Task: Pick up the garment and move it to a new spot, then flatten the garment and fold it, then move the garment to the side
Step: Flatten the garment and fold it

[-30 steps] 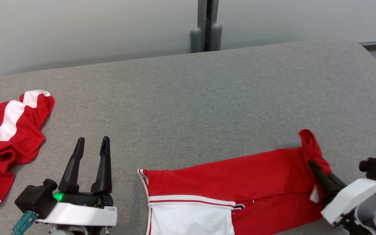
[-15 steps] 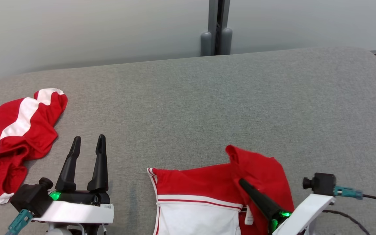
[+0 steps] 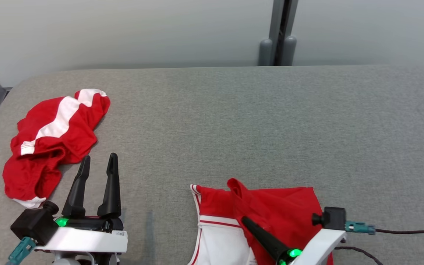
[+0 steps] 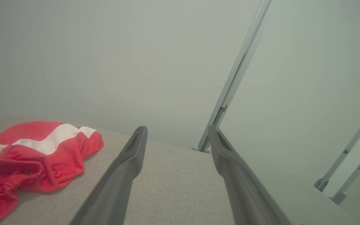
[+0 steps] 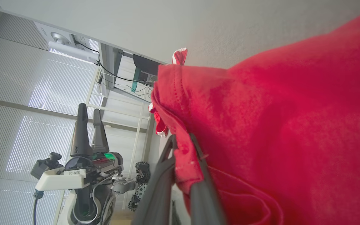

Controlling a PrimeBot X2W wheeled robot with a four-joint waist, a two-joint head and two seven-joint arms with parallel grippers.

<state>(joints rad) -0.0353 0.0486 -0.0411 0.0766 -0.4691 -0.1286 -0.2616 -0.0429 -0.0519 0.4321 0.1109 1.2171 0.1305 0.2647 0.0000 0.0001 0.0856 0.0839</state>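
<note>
Robotics laboratory. A padded grey worktable (image 3: 234, 110) stands against plain partition panels (image 3: 123, 33) joined by a metal post (image 3: 279, 33); slatted window blinds (image 5: 17, 93), loose cables (image 5: 120, 78) and a white metal frame (image 5: 142, 116) lie beyond.

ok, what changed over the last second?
The right gripper, jaws shut throughout on the right end of the garment, carried that end leftward over the rest, folding it. The head camera also panned, so the whole view shifted. The left gripper stayed open and idle; the crumpled red-and-white cloth lay untouched.
</note>
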